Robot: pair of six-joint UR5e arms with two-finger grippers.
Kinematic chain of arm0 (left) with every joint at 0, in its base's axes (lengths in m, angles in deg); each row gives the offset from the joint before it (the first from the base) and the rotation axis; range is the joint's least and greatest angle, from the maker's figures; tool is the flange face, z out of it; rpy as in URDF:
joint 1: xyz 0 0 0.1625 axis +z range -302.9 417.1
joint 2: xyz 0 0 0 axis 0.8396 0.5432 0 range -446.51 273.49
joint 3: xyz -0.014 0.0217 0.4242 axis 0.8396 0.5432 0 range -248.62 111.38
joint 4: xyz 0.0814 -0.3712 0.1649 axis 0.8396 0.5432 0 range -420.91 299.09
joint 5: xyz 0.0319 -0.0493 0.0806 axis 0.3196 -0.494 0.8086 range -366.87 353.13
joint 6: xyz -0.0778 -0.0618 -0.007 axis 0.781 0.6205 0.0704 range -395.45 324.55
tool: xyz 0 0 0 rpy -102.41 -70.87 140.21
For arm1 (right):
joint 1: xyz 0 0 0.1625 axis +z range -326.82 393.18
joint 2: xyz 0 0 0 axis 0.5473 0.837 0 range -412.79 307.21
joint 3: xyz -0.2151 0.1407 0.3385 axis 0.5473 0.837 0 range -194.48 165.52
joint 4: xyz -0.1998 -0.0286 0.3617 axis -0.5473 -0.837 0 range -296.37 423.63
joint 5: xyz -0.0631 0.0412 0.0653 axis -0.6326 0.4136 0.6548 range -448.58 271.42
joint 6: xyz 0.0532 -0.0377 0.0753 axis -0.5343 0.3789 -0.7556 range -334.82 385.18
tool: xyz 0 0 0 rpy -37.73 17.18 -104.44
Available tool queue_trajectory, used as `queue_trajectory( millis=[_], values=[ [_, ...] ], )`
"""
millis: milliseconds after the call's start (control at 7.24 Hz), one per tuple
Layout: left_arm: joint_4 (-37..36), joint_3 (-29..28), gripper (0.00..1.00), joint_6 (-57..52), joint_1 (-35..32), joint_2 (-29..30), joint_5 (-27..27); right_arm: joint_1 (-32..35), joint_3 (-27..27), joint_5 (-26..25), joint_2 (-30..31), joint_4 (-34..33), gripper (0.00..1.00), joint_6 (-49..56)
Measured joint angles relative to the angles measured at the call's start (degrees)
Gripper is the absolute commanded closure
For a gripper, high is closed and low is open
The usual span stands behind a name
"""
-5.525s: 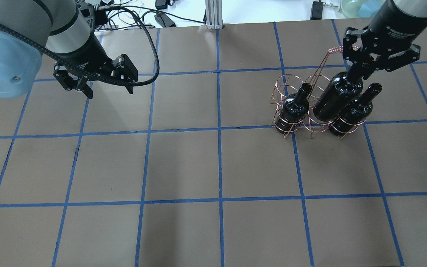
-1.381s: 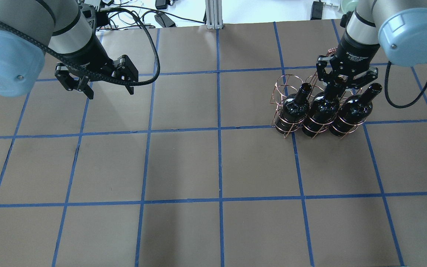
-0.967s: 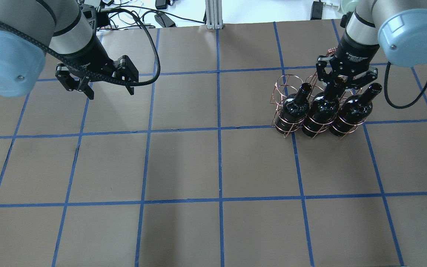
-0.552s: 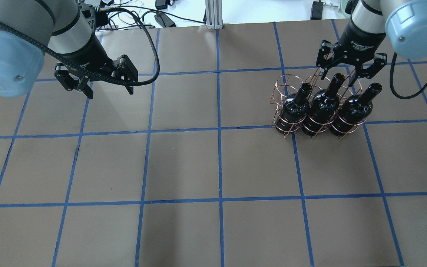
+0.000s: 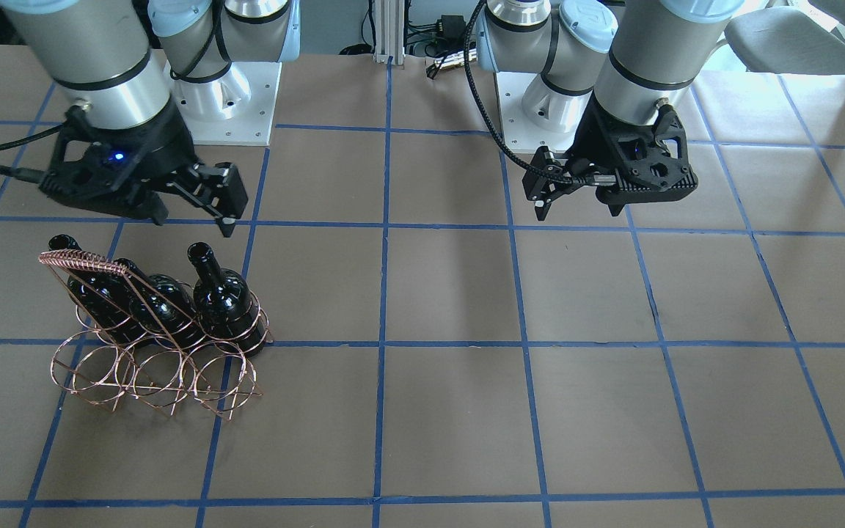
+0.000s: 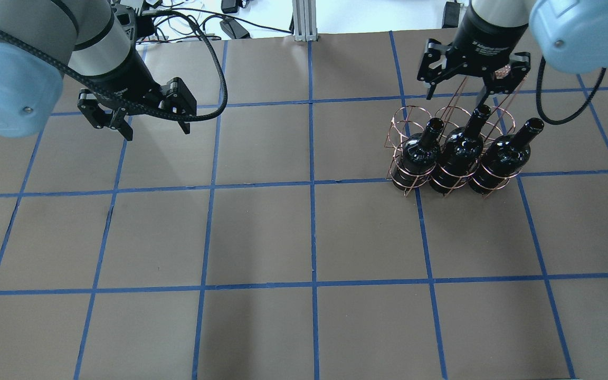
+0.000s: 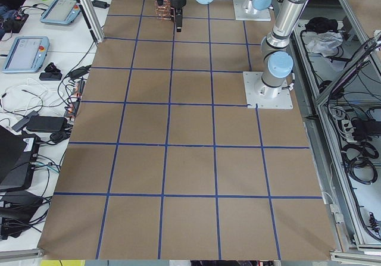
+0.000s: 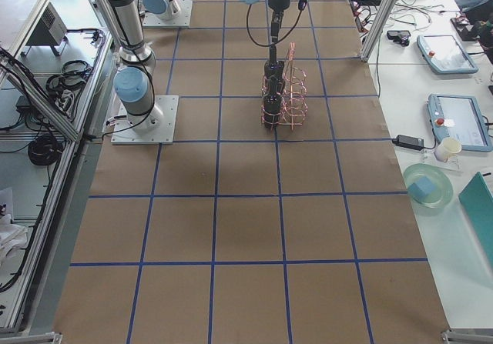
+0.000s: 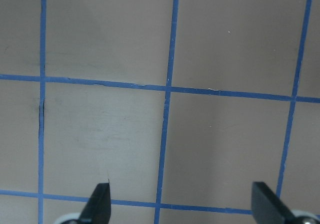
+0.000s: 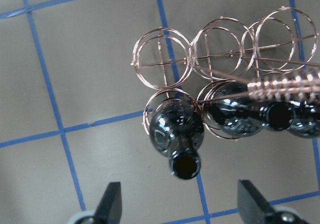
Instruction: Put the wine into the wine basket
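The wine basket (image 6: 407,119) stands at the right of the table, and three black bottles fill its near row. The middle wine bottle (image 6: 459,153) stands upright in its ring, free of any grip, between the outer bottles (image 6: 419,152) (image 6: 502,155). The far row of rings (image 5: 151,374) is empty. My right gripper (image 6: 454,99) hangs open above and behind the middle bottle's neck, holding nothing. Looking down, the right wrist view shows the bottles (image 10: 177,134) below the open fingers (image 10: 110,204). My left gripper (image 6: 153,129) hovers open over bare table at the far left.
The basket's slanted wire-wrapped handle (image 5: 81,258) rises over the bottles, close under the right gripper. Cables and power bricks (image 6: 230,24) lie beyond the table's far edge. Brown paper with blue tape lines (image 6: 312,184) covers the table.
The right gripper lowered the tilted bottle into the middle ring, opened off its neck, then rose and drew back to the left. The left arm stayed still.
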State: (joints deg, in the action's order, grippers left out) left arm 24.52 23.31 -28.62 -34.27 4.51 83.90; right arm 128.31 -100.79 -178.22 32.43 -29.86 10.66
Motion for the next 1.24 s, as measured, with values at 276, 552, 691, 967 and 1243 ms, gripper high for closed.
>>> queue_trajectory(
  millis=[276, 552, 691, 967, 1243],
  values=[
    [0.06, -0.21, 0.00, -0.03, 0.02, -0.05, 0.02, 5.32, -0.05, -0.44, 1.34, 1.11, 0.01, 1.80],
    [0.08, -0.25, 0.00, -0.05, 0.05, -0.05, 0.01, 3.95, 0.10, -1.05, 3.40, 1.26, 0.01, 10.61],
    [0.07, -0.26, 0.00, -0.03, 0.06, -0.08, -0.03, 1.47, 0.14, -0.67, 4.49, 1.64, 0.00, 12.93],
    [0.06, -0.35, 0.00, 0.02, 0.03, -0.25, -0.02, -1.19, 0.09, -0.06, 5.84, 2.81, 0.00, 16.01],
    [0.08, -0.47, 0.00, 0.03, 0.06, -0.37, 0.05, -2.02, 0.08, 0.14, 6.54, 3.90, 0.00, 20.50]
  ],
)
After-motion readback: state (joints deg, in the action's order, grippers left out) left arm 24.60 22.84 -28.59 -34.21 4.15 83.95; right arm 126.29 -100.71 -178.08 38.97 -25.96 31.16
